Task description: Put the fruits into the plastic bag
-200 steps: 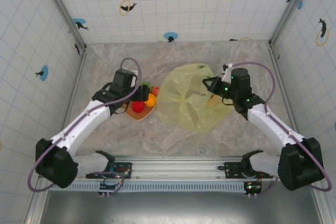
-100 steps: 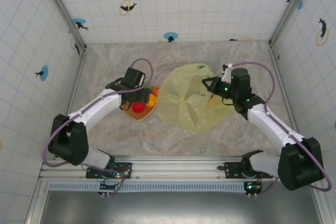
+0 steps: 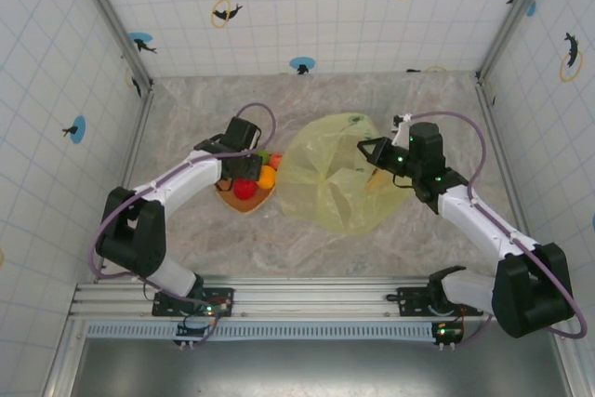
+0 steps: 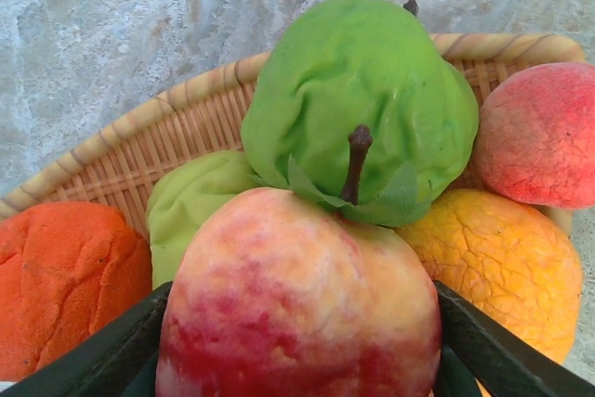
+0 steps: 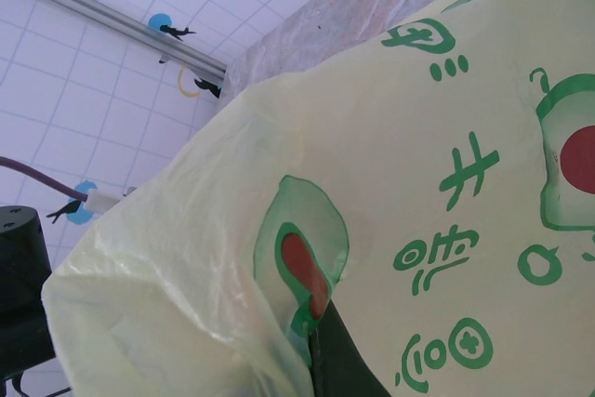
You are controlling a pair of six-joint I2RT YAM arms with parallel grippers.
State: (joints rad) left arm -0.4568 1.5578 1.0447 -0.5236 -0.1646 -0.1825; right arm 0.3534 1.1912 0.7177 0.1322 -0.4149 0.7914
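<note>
As the left end effector (image 4: 302,327) flanks the red fruit (image 4: 297,267), grasp unclear, perhaps touching.

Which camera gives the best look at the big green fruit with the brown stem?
The left wrist view: the green fruit sits close up, stem and wrinkled skin plain. In the top external view it is a small green speck by the left gripper.

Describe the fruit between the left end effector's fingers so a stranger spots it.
Left of the yellow-green plastic bag lies a woven plate piled with fruits. The fruit sits nearest the left end effector, between its dark fingers. It alone is blushed red over pale yellow; its neighbours are green, orange or peach-pink.
</note>
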